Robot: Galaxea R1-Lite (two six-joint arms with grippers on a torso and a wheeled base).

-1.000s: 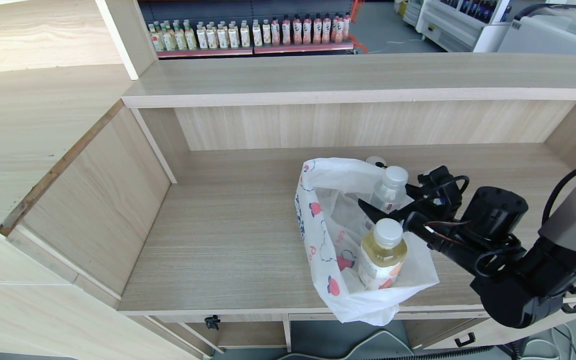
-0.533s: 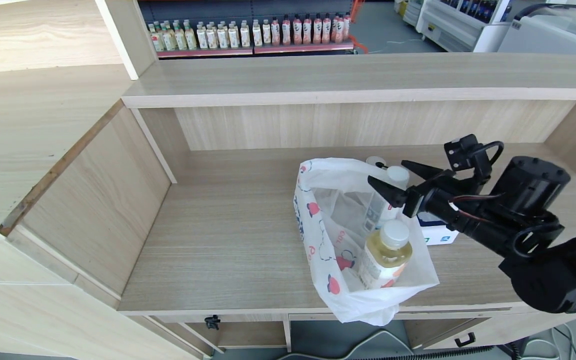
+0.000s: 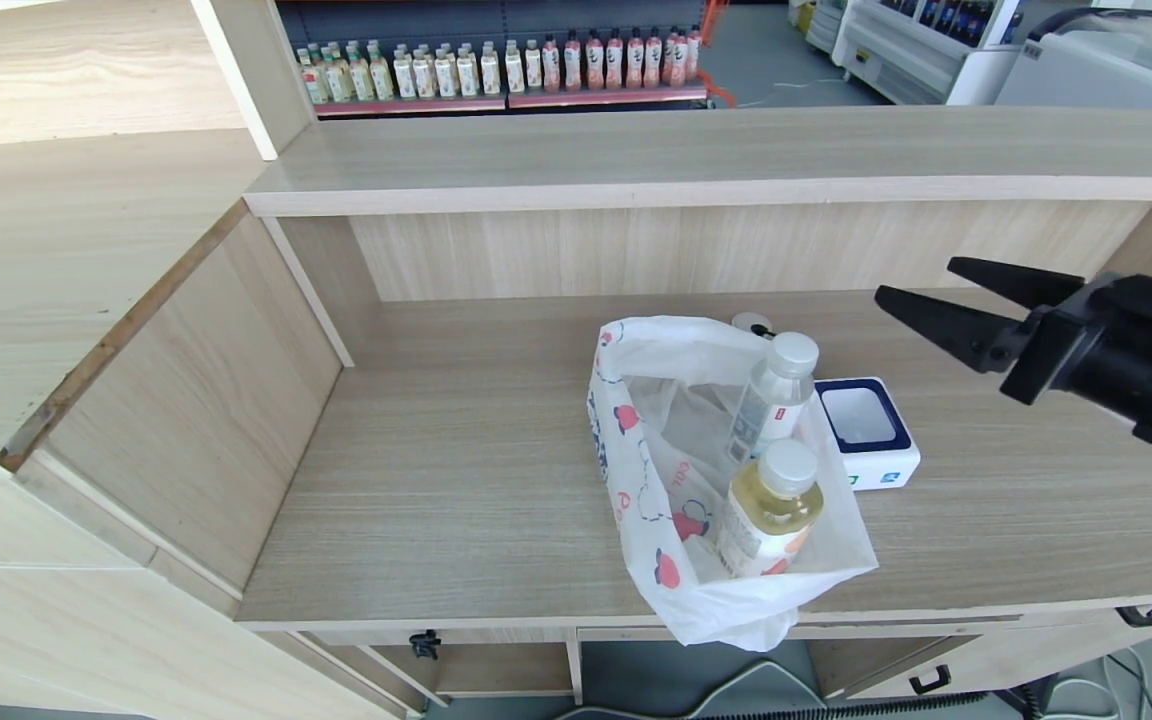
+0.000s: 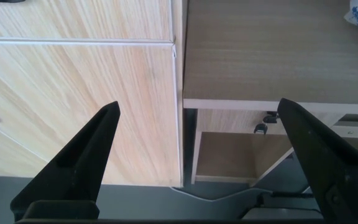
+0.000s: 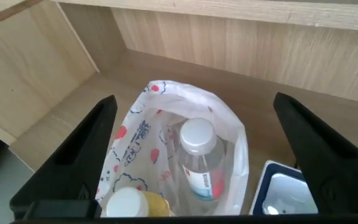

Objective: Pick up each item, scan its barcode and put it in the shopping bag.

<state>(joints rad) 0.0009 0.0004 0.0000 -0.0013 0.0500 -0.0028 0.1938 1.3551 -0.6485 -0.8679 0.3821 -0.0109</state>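
Standing in the one bag [image 3: 636,440], at the counter's [image 3: 456,480] near edge, are two bottles: a clear bottle [image 3: 772,392] on the far side and a yellow bottle [image 3: 768,505] nearer. One scanner [image 3: 868,432] is sitting just right of the bag. The right gripper [image 3: 918,279] is hanging above the counter, right of the scanner, spread wide and holding nothing. The left wrist view is showing the left gripper [image 4: 199,106], likewise gaping wide and empty, low by the counter's near-left corner. The right wrist view is looking down on both bottle caps.
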